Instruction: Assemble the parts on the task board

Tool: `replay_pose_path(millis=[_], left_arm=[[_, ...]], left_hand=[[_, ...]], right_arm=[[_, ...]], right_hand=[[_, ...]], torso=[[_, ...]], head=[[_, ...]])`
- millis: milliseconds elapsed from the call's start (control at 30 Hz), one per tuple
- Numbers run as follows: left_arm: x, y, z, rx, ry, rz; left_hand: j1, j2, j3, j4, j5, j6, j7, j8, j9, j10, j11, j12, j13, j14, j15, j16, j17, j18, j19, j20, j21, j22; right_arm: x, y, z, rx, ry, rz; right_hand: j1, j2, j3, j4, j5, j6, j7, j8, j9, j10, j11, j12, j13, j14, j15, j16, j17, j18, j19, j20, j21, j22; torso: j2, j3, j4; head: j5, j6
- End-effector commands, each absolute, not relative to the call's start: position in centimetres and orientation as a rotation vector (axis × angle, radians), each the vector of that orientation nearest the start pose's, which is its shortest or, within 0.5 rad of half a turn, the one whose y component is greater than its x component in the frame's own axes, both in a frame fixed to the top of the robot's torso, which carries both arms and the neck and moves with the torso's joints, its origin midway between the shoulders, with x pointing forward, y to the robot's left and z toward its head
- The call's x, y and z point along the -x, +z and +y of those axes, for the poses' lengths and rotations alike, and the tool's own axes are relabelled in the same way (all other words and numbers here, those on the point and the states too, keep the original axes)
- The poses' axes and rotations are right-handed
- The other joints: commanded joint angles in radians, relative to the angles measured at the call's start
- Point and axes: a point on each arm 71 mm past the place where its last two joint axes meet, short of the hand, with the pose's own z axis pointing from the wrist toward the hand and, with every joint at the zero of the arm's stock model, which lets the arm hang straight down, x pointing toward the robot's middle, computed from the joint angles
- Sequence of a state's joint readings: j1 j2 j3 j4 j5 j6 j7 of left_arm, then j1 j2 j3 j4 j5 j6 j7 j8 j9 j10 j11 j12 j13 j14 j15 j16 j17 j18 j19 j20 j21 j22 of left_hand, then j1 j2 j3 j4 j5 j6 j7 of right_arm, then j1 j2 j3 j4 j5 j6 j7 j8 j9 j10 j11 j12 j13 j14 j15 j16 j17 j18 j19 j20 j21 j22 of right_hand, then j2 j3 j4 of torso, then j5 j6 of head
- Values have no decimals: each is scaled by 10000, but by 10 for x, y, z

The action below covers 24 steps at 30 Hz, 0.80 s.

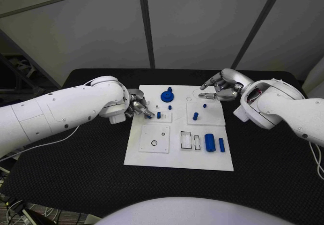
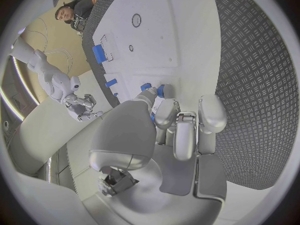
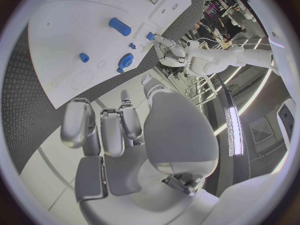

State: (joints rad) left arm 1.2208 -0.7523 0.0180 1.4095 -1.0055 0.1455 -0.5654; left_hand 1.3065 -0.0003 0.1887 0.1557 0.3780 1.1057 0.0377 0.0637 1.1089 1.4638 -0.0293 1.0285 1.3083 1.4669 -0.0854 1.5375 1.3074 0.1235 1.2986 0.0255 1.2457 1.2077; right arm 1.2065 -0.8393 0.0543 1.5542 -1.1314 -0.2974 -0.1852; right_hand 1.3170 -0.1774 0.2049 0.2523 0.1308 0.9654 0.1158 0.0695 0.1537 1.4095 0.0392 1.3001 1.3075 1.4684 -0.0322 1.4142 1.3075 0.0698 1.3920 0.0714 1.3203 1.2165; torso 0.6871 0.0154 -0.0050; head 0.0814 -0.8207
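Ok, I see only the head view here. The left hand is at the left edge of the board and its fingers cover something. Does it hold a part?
Observer: In the left wrist view, the left hand has its fingertips right at a small blue part on the task board. I cannot tell whether they pinch it.
Operator: And the right hand, is something inside its palm?
Observer: No. The right wrist view shows the right hand from behind, fingers bent a little, with nothing between them.
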Motion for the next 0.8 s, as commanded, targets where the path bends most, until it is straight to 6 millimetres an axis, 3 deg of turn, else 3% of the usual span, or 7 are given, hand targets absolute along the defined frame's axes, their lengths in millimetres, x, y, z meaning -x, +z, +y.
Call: replay_pose_path(millis=[33, 300, 800], left_arm=[[-505, -207, 206, 3250, -4456, 23045], [-505, -202, 207, 3395, -4612, 22902], [-508, -185, 212, 3065, -4894, 23367]], left_hand=[[-146, -32, 2028, -1997, 206, 3, 98, 47, -10, 320, 36, -40, 977, 917, 33, -12, 2152, -224, 2, 55, -48, 20], [-342, -114, 2238, -2206, 592, 12, 109, 68, 6, 319, 42, -58, 959, 911, 37, -29, 2128, -215, -21, 60, -76, 13], [-403, -131, 2341, -2320, 727, 42, 104, 94, 42, 307, 37, -139, 928, 903, 39, -50, 2100, -164, -165, 61, -247, -156]], right_arm=[[-495, -151, -196, -2080, 7990, 17189], [-495, -151, -196, -2077, 7994, 17183], [-496, -151, -196, -2083, 7982, 17184]], right_hand=[[-19, 34, 7, 57, 62, 66, 10, -29, 13, 7, -49, 52, 342, 455, -77, -45, 187, 54, 13, 0, -51, 11], [-19, 34, 7, 57, 62, 66, 10, -29, 13, 7, -49, 52, 342, 455, -77, -45, 187, 54, 13, 0, -51, 11], [-26, 45, 10, 72, 63, 80, 8, -23, 20, 15, -51, 62, 348, 455, -78, -51, 182, 57, 8, -1, -65, -5]], torso=[[2, 3, 0], [2, 5, -1], [-1, 2, -2]], head=[[-1, 3], [7, 25], [41, 76]])
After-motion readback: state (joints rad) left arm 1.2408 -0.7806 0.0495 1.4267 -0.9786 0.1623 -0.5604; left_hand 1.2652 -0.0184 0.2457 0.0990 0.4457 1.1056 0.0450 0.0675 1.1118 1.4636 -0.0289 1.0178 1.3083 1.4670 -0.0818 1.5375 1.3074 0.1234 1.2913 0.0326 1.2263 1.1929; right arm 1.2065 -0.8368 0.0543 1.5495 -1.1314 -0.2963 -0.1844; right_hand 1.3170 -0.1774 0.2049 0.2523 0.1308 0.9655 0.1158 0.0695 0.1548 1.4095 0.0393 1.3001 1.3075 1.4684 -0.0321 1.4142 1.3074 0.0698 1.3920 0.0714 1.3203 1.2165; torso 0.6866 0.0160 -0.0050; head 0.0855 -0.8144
